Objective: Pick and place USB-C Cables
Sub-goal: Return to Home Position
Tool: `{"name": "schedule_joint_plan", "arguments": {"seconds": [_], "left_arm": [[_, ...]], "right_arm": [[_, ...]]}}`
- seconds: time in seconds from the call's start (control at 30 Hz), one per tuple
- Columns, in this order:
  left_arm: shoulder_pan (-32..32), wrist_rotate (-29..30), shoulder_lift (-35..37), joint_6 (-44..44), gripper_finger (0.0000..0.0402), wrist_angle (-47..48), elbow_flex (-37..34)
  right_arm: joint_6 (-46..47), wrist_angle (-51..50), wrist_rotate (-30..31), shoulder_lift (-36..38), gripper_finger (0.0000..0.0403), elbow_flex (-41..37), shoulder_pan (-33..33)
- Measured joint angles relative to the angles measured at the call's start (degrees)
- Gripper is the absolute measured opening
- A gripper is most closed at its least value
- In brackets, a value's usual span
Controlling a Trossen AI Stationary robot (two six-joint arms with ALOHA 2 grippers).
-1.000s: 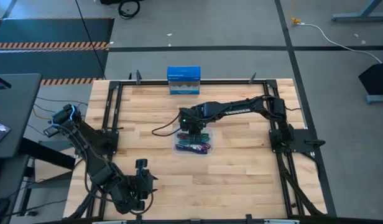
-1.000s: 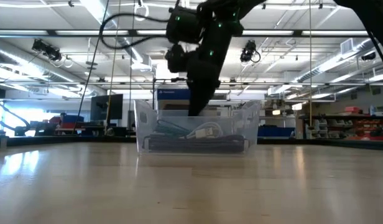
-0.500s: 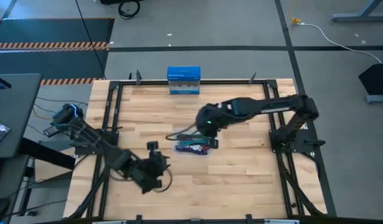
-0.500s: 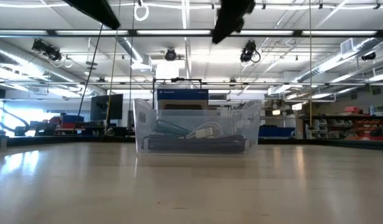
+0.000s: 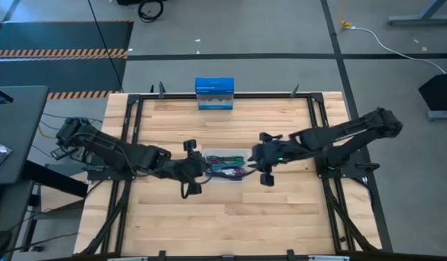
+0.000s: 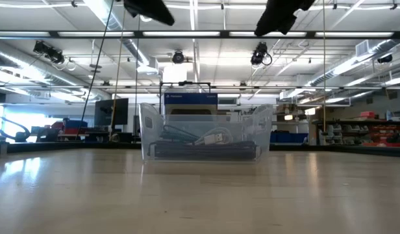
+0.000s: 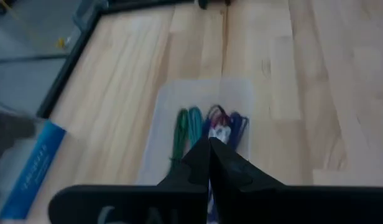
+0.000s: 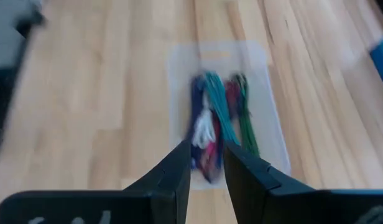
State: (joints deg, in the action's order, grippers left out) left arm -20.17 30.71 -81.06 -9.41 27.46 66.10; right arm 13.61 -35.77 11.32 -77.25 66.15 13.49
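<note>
Workshop hall with ceiling strip lights; a framed wooden table (image 5: 209, 217) is set in the foreground.

- Clear tray (image 7: 204, 93): placed near the middle of the table, between the two arms.
- USB-C cables: all five are laid side by side inside the clear tray. Green cable (image 7: 179, 132), teal cable (image 7: 194, 123), maroon cable (image 7: 216, 114), dark purple cable (image 7: 239, 124) and white-grey cable (image 7: 220, 133) are counted, the last lying across the others.
- Blue box (image 5: 214, 93): stood at the far table edge, well apart from the tray.
- Left gripper (image 7: 210, 146): held above the table just beside the tray and pointed at it, fingers pressed together, nothing held.
- Right gripper (image 8: 206, 147): held above the tray's opposite side, fingers parted by a narrow gap, nothing held.
</note>
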Motion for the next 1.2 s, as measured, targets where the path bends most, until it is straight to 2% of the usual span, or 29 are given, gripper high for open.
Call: {"name": "schedule_joint_plan", "arguments": {"seconds": [0.07,0.13,0.23,0.33,0.53,0.77,1.0,1.2], "left_arm": [[1.1,-0.7,1.6,2.7,0.0005,-3.0,-1.1],[3.0,-4.5,4.0,5.4,0.0004,-10.5,-4.0],[6.4,-12.0,8.9,7.2,0.0003,-22.1,-11.7],[9.7,-16.3,14.2,8.5,0.0002,-33.0,-20.3],[12.7,-19.0,24.1,10.2,0.0001,-49.4,-35.2],[12.8,-19.0,33.0,11.6,0.0001,-65.8,-51.4],[13.3,-19.0,41.1,8.4,0.0001,-68.1,-61.0],[13.3,-19.1,47.5,6.5,0.0,-64.2,-65.6]], "right_arm": [[-0.3,5.2,0.6,3.5,0.0101,-4.3,0.6],[-0.7,8.5,1.7,7.6,0.0101,-8.2,1.1],[-1.3,12.3,2.8,13.7,0.01,-13.3,1.1],[-2.7,17.6,2.7,19.4,0.0088,-18.3,1.1],[-5.0,25.9,2.7,28.6,0.0009,-29.0,1.1],[-4.6,34.8,4.1,36.1,0.0004,-41.1,0.9],[-4.6,42.6,3.5,42.4,0.0003,-50.5,0.1],[-2.6,52.7,-1.5,46.0,0.0003,-59.1,-2.0]]}}
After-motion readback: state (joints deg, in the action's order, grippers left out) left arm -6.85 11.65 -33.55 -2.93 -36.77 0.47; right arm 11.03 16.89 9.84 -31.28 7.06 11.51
